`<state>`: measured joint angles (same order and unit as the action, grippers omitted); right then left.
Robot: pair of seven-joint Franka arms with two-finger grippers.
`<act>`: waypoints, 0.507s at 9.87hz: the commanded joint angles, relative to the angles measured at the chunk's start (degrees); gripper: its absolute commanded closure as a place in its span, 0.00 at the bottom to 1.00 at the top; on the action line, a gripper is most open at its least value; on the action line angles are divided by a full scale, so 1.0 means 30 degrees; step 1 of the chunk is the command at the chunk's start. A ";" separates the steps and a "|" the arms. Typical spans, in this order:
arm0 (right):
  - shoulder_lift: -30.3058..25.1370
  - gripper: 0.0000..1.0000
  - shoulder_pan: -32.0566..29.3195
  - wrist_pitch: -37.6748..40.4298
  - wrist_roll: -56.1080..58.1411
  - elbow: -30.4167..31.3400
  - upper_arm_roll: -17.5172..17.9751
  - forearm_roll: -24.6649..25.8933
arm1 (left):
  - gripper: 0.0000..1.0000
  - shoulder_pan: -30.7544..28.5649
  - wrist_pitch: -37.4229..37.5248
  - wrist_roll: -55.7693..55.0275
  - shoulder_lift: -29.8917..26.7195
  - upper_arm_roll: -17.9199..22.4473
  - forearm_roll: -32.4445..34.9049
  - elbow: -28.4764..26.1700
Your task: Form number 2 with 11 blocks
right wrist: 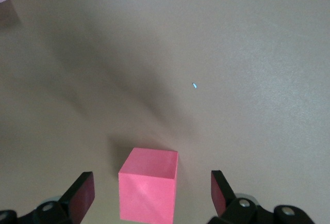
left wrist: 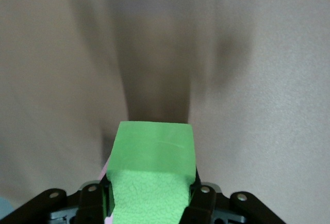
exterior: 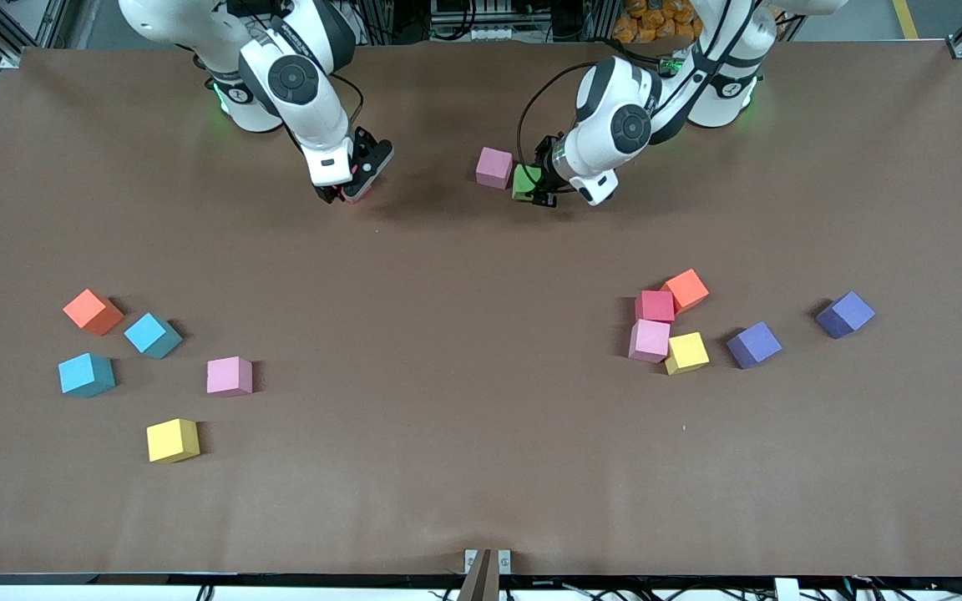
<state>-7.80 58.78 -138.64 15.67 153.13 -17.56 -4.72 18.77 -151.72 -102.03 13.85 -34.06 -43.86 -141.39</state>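
The left gripper [exterior: 536,190] is clenched on a green block [left wrist: 152,177], just beside a pink block [exterior: 494,167] near the robots' bases. The right gripper [right wrist: 152,190] hangs spread wide around a red-pink block [right wrist: 148,190] on the table [exterior: 448,376] — fingers apart from it. Other blocks lie scattered nearer the front camera.

No legible text, label, brand, number or sign anywhere on blocks, arms or table

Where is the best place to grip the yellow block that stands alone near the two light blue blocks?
Take the yellow block from straight above, probably jaws on two opposite flat side faces. It sits flat and slightly turned, so rotate to match; nothing touches it.
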 commanded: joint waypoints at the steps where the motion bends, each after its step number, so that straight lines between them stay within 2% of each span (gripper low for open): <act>1: -0.0914 0.00 -0.0140 -0.0047 0.0139 0.0870 0.0053 0.0136 | 1.00 0.0072 -0.0375 -0.0120 -0.0662 -0.0511 -0.0469 -0.0653; 5: -0.0681 0.00 -0.0141 -0.0018 0.0139 0.1134 0.0083 0.0166 | 1.00 0.0072 -0.0375 -0.0178 -0.0662 -0.0834 -0.0469 -0.0741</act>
<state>-7.82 58.78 -138.55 15.67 154.49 -17.56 -4.63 18.79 -151.96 -102.03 13.65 -35.98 -43.86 -142.24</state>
